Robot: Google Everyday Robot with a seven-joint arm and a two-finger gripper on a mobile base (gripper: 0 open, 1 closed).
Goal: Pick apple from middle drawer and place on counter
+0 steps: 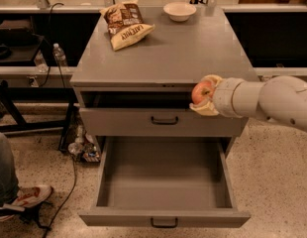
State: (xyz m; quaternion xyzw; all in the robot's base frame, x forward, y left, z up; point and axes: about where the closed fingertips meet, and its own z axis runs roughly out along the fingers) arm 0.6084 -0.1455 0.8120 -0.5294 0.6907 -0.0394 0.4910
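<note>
The red-pink apple point(201, 92) is held in my gripper point(205, 95), whose pale fingers close around it above and below. The gripper holds it in the air in front of the cabinet's front right, level with the counter's front edge. The arm comes in from the right. The middle drawer point(163, 217), the lowest one with a black handle, is pulled wide open below and shows an empty grey inside. The counter point(183, 53) is the flat grey top just behind and left of the apple.
A chip bag point(125, 24) and a white bowl point(179, 11) sit at the counter's back. A closed drawer front with a black handle point(164, 119) lies under the gripper. A person's leg and shoe point(22, 197) are at the lower left; cables and bottles stand left of the cabinet.
</note>
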